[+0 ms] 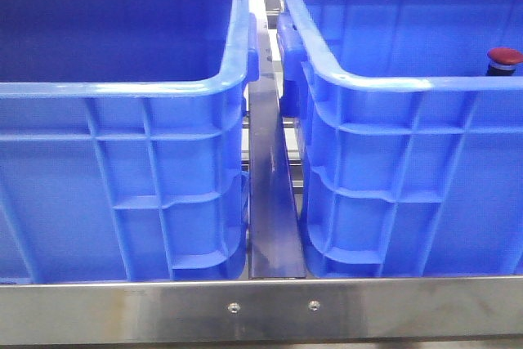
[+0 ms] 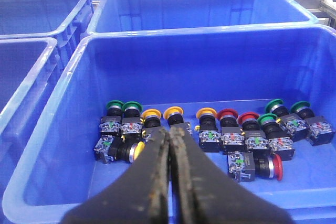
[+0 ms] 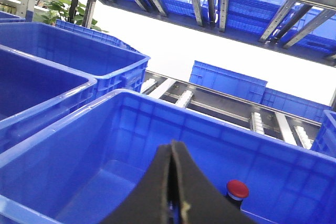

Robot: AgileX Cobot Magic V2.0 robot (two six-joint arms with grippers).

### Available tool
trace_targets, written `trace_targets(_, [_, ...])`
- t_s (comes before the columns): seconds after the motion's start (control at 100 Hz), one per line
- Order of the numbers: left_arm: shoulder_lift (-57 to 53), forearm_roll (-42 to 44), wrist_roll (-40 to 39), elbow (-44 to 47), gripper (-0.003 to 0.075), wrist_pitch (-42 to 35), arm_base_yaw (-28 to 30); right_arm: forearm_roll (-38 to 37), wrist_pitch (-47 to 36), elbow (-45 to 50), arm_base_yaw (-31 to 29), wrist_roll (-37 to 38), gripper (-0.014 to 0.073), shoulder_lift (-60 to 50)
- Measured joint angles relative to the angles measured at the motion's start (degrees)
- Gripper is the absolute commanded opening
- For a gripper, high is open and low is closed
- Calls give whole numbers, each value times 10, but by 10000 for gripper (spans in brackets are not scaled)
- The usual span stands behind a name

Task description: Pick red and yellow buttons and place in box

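In the left wrist view a blue crate (image 2: 68,82) holds a row of push buttons with black bodies. Among them are yellow buttons (image 2: 174,112) and red buttons (image 2: 227,114). My left gripper (image 2: 170,129) hangs above the near end of that row, shut with nothing between its fingers. One dark red button (image 3: 237,189) stands alone inside the blue box (image 3: 79,116) in the right wrist view, near a wall. My right gripper (image 3: 171,144) is over that box, shut and apart from the button. The same red button (image 1: 504,58) shows over the right crate's rim (image 1: 368,81) in the front view. Neither gripper appears there.
Green buttons (image 2: 114,105) sit among the others, and one red button (image 2: 276,167) lies on its side. A second blue crate (image 1: 122,87) stands at the left, with a metal rail (image 1: 274,202) between the two. More blue crates and roller shelving (image 3: 262,121) lie beyond.
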Motion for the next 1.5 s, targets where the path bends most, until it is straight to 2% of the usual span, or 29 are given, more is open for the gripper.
trace_targets(0.95, [0, 2, 0, 8, -20, -7, 0, 1, 0, 0, 0, 0, -93, 0])
trace_targets(1.17, [0, 14, -10, 77, -20, -103, 0, 1, 0, 0, 0, 0, -93, 0])
trace_targets(1.42, [-11, 15, -11, 219, -20, -266, 0, 1, 0, 0, 0, 0, -93, 0])
trace_targets(1.5, [-27, 15, -11, 252, -20, -284, 0, 1, 0, 0, 0, 0, -93, 0])
